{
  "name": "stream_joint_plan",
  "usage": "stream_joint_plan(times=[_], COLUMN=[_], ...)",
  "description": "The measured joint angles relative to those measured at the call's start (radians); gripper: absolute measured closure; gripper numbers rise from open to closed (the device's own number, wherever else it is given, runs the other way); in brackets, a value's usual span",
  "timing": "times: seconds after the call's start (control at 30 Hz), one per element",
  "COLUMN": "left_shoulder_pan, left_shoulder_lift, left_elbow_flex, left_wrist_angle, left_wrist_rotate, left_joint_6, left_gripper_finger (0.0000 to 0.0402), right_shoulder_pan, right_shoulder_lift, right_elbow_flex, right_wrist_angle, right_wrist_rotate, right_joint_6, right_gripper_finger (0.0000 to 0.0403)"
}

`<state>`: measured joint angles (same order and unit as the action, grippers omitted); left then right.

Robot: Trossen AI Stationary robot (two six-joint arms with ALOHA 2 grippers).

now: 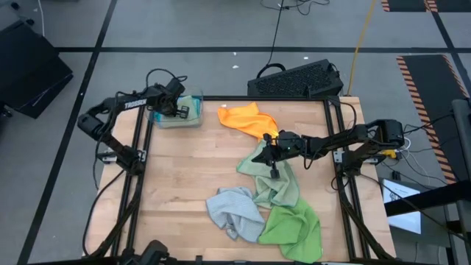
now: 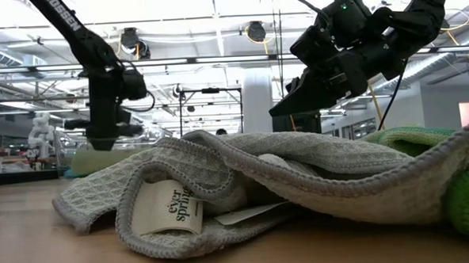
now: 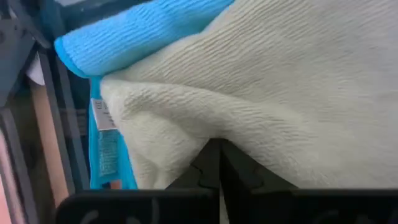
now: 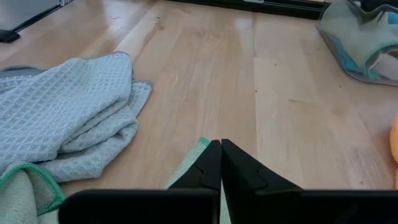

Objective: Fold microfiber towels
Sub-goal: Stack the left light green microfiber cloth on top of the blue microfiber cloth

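Note:
A pale sage towel [image 3: 292, 93] lies on top of a bright blue towel [image 3: 137, 31] in a stack [image 1: 176, 115] at the table's far left corner. My left gripper [image 3: 217, 149] is shut and points down onto it. My right gripper [image 1: 268, 147] is shut and hangs above the table's middle right, over another sage green towel [image 1: 271, 180] whose green-edged corner [image 4: 194, 154] shows right by its fingertips. An orange towel [image 1: 246, 118] lies crumpled at the far middle, a light grey towel [image 1: 234, 210] and a bright green towel [image 1: 294, 227] at the near side. My left gripper presses its shut fingertips [image 3: 211, 163] from above onto the pale sage towel's top face [image 3: 249, 134], which dents around them. Whether a layer is caught between the fingers I cannot tell. My right gripper: the sage towel's corner is beside its fingertips, and I cannot tell whether they touch.
The stack seems to sit in a clear bin [image 4: 357, 53]. Bare wood [image 1: 184, 169] lies between the stack and the loose towels. Dark frame rails [image 1: 342, 147] run along the table's sides. A black case or bag lies beyond the far edge.

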<state>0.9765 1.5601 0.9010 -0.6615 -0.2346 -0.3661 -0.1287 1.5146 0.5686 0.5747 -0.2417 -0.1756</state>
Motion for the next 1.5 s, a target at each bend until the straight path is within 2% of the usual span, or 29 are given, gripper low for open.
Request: stream_joint_plan(times=[0.37, 0.5, 0.63, 0.87, 0.93, 1.03, 1.2, 1.37, 1.5], left_shoulder_pan=[-0.023, -0.084, -0.252, -0.642, -0.737, -0.860, -1.005, -1.092, -1.146], left_shoulder_lift=[-0.196, -0.288, -0.365, -0.404, -0.395, -0.379, -0.341, -0.279, -0.206], left_elbow_flex=[0.058, 0.058, 0.058, 0.032, 0.005, -0.049, -0.122, -0.139, -0.139], left_wrist_angle=[-0.031, -0.026, -0.012, 0.110, 0.185, 0.320, 0.542, 0.684, 0.770], left_wrist_rotate=[-0.029, 0.013, 0.007, -0.124, -0.142, -0.172, -0.239, -0.273, -0.296], left_joint_6=[0.024, 0.082, 0.110, 0.076, 0.074, 0.066, 0.068, 0.069, 0.039], left_gripper_finger=[0.0396, 0.0396, 0.0396, 0.0396, 0.0396, 0.0396, 0.0396, 0.0396, 0.0396], right_shoulder_pan=[0.000, 0.002, 0.011, 0.027, 0.041, 0.069, 0.082, 0.062, 0.021], right_shoulder_lift=[0.000, 0.000, -0.003, -0.070, -0.104, -0.161, -0.244, -0.269, -0.255], right_elbow_flex=[0.000, 0.000, 0.000, 0.000, 0.000, 0.000, 0.000, 0.000, 0.000], right_wrist_angle=[-0.023, -0.044, -0.072, -0.199, -0.262, -0.392, -0.567, -0.698, -0.713], right_wrist_rotate=[0.000, 0.000, 0.002, 0.010, 0.051, 0.165, 0.348, 0.421, 0.450], right_joint_6=[0.011, 0.026, 0.037, 0.110, 0.149, 0.190, 0.305, 0.347, 0.347], right_gripper_finger=[0.0403, 0.0403, 0.0403, 0.0403, 0.0403, 0.0401, 0.0376, 0.0330, 0.0290])
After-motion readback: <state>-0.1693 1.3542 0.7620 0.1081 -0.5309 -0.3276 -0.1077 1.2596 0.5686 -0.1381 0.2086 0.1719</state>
